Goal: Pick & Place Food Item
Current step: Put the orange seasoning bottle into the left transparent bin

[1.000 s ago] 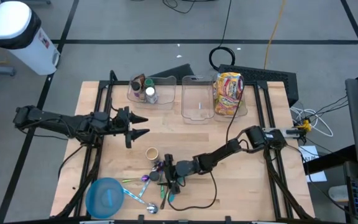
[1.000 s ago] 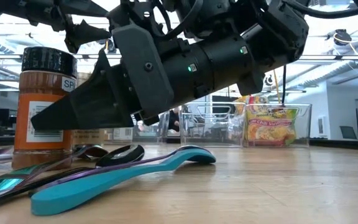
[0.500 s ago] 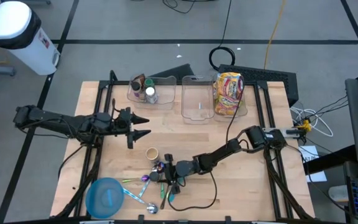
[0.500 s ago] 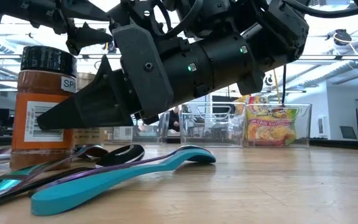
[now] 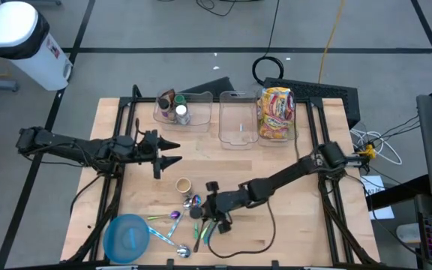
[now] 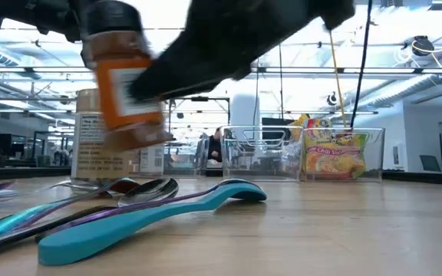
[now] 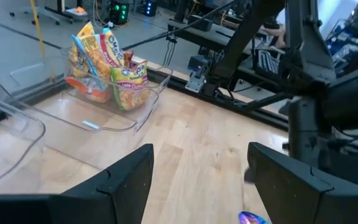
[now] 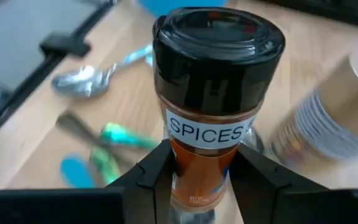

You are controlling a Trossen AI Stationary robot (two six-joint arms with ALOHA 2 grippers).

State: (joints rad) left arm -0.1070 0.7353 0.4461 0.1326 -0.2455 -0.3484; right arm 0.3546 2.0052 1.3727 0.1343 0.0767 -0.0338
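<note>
I have the wooden table [image 5: 291,225] spread under me with both arms reaching in from the sides, and along its far edge three clear bins: one [image 5: 180,107] with a couple of small items, an empty middle bin [image 5: 238,120], and a third holding a bright noodle packet [image 5: 276,112]. The right arm stretches low across the near part of the table, and its right gripper [image 5: 205,212] is clamped around the spice jar [image 8: 213,106], fingers pressed to the jar's lower sides below the "SPICES" label. From table level the jar [image 6: 121,84] hangs clear of the wood and tilted, black lid uppermost, so I judge the pick done and the carry toward a bin ahead of me. The left gripper [image 5: 167,150] waits over the left half of the table, fingers spread wide with nothing between them, pointed across the table toward the right arm. Near the lifted jar sit a tan-lidded jar [image 5: 183,184], a blue plate [image 5: 126,236], a teal utensil [image 6: 144,218] and a scatter of metal spoons [image 5: 172,217]. My worry is the grip: it looks low on a smooth, round jar that is already leaning, so a quick swing could let it pivot or slide out between the fingers. The tan-lidded jar stands just beside the spice jar, and a low carry could knock it over or drag cutlery along. The bin walls are another hazard if I come in too low.
</note>
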